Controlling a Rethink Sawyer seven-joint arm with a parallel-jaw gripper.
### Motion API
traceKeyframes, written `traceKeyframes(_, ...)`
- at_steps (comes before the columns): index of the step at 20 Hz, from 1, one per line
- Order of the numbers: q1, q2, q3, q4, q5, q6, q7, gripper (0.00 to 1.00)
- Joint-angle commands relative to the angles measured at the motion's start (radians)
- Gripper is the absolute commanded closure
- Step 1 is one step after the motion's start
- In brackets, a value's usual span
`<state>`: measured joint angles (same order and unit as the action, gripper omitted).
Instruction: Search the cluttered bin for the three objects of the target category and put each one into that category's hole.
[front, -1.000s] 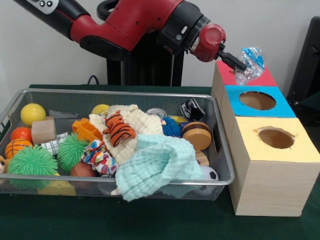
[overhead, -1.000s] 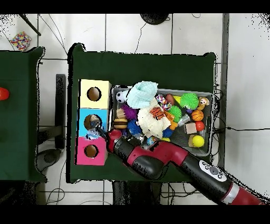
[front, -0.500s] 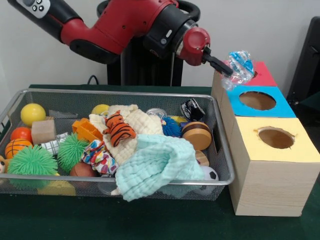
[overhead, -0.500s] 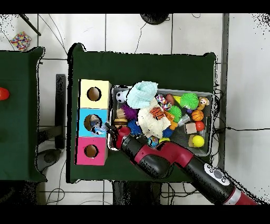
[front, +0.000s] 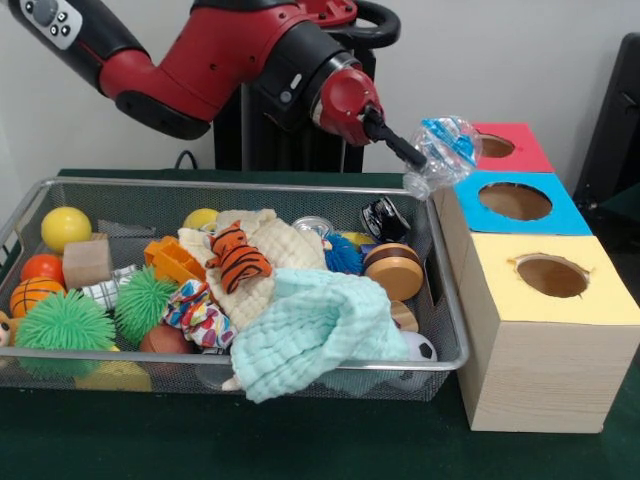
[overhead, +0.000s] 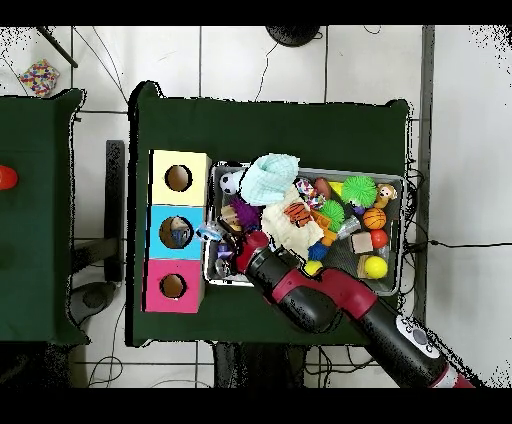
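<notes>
Holding a crushed clear plastic bottle (front: 441, 148) with a blue label, the gripper (front: 412, 157) has its thin black fingers clamped on the bottle's lower end; from the front it hangs in the air over the wire basket's (front: 448, 300) far right corner, just beside the row of boxes. That row is wooden, topped with a red box top (front: 522, 153), a blue box top (front: 565, 209) and a yellow box top (front: 590, 295), each with a round hole. Below, the mesh basket is crowded: a mint muslin cloth (front: 315, 335) draped over the near rim, a cream cloth (front: 262, 250) with a striped tiger toy (front: 238, 257) on it, two spiky green balls (front: 66, 325), a yellow ball (front: 65, 228), a wooden block (front: 86, 263) and a stacked wooden disc (front: 394, 271) near the right wall.

From overhead, the red arm (overhead: 320, 300) reaches in from the bottom across the basket's corner, and the bottle (overhead: 212, 235) sits between the basket's end wall and the blue box (overhead: 160, 232), level with its hole.
</notes>
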<state>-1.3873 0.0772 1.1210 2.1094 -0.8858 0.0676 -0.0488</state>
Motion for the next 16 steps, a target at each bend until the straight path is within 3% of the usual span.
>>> traceKeyframes(1,-0.011,0.057,-0.018,-0.208,0.008,0.164,0.032,1.0)
traceKeyframes(5,-0.053,0.117,0.012,-0.222,0.049,0.285,-0.104,1.0)
traceKeyframes(10,-0.145,0.226,0.003,-0.306,0.113,0.472,-0.317,1.0)
traceKeyframes(16,-0.179,0.245,0.0,-0.392,0.138,0.611,-0.395,1.0)
